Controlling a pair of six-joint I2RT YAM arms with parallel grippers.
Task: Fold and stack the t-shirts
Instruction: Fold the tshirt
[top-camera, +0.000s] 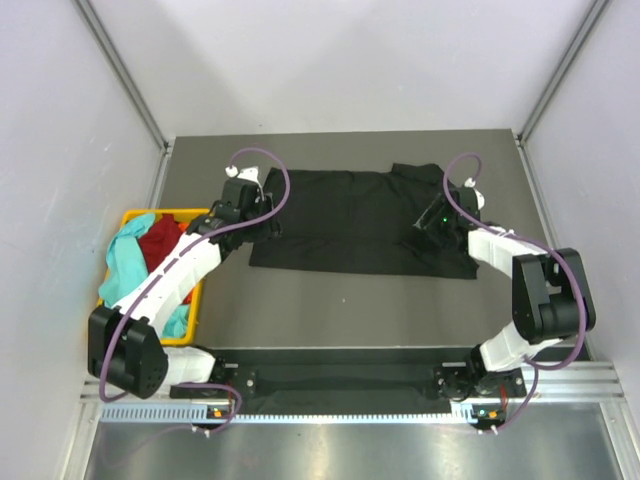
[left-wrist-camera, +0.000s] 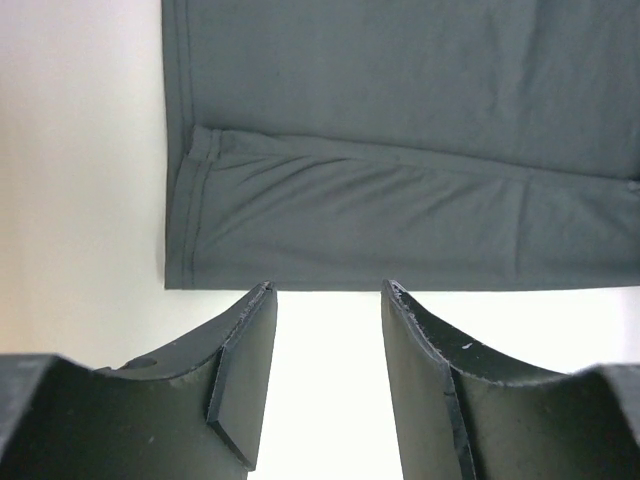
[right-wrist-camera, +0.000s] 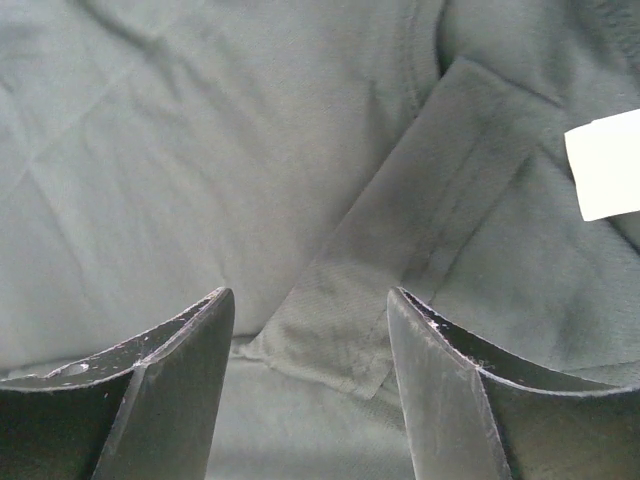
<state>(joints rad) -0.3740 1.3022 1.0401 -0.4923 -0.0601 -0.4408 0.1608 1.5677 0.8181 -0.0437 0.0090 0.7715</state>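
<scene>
The black t-shirt (top-camera: 350, 225) lies spread flat in the upper middle of the top view, on the dark worktop (top-camera: 330, 310). A white neck label (right-wrist-camera: 603, 178) shows at the right edge of the right wrist view; no writing can be read on it.

The left arm reaches up to the shirt's left edge. Its left pincer (left-wrist-camera: 325, 290) stands open and empty, just off the hem. The right arm bends in from the right. Its right pincer (right-wrist-camera: 310, 295) is spread apart over a folded sleeve, gripping nothing.

At the left, a yellow basket (top-camera: 135, 215) holds a teal shirt (top-camera: 125, 255) and a red shirt (top-camera: 165, 240).
</scene>
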